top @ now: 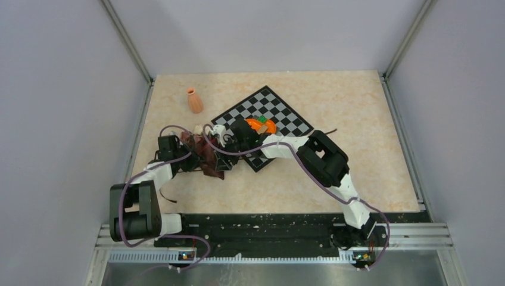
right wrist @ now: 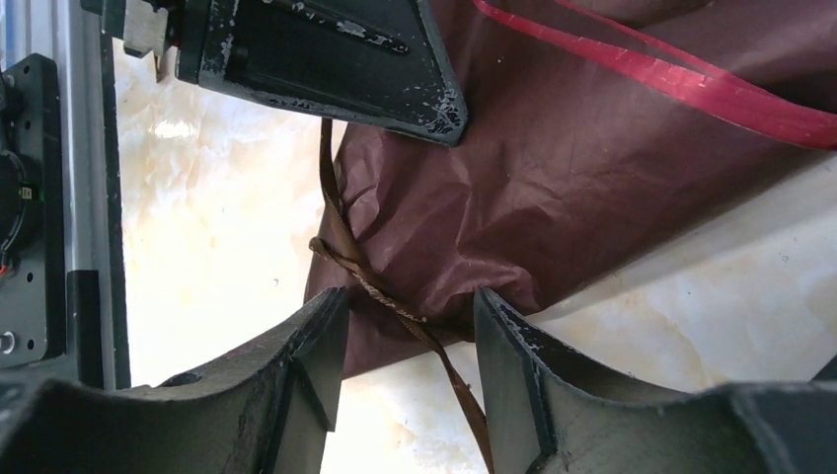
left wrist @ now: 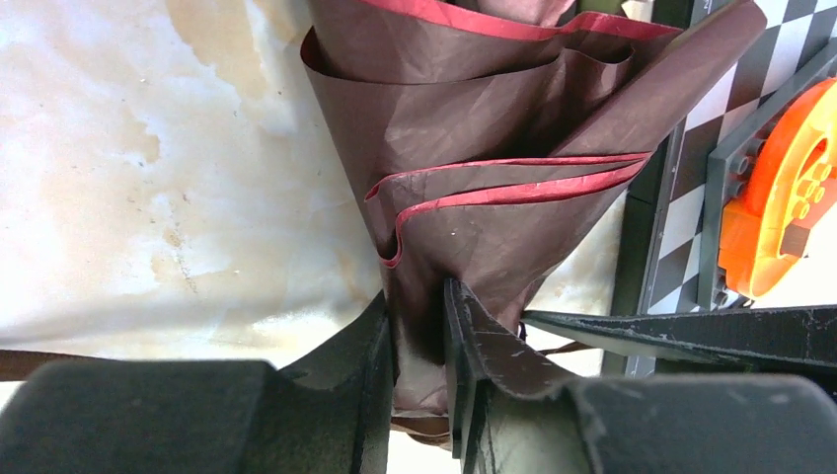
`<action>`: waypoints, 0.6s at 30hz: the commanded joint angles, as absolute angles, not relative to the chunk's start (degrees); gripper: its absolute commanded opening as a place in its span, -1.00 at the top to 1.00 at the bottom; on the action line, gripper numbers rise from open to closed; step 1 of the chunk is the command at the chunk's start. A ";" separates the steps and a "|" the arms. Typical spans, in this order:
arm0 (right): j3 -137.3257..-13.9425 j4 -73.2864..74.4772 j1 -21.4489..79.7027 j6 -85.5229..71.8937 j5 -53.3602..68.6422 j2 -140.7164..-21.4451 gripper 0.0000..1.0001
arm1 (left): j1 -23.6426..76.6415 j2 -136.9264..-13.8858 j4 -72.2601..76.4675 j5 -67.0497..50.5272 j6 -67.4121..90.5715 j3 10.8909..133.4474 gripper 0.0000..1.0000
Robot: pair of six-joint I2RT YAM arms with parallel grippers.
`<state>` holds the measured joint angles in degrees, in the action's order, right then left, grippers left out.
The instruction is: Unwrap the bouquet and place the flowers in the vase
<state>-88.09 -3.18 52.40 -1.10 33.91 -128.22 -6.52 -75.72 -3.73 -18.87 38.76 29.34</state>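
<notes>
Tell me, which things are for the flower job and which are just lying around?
For the job: bouquet, its ribbon, vase.
Just lying about: checkerboard, orange heart-shaped toy.

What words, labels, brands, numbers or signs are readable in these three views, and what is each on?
No text can be read anywhere.
The maroon bouquet wrap, vase, checkered mat and orange heart-shaped piece bear no print.
Two small lit modules on the front rail are too small to read.
</notes>
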 commanded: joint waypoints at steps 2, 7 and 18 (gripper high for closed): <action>-90.62 -0.39 54.06 2.31 37.82 -129.56 0.02 | -6.42 -76.75 -2.24 -18.73 37.69 30.02 0.50; -88.97 -0.46 54.15 1.82 38.36 -128.21 0.26 | -6.41 -77.49 -1.93 -18.55 37.95 30.12 0.67; -77.90 -10.00 54.39 -2.94 31.17 -119.25 1.00 | -6.42 -78.09 -2.06 -17.45 38.21 30.02 1.00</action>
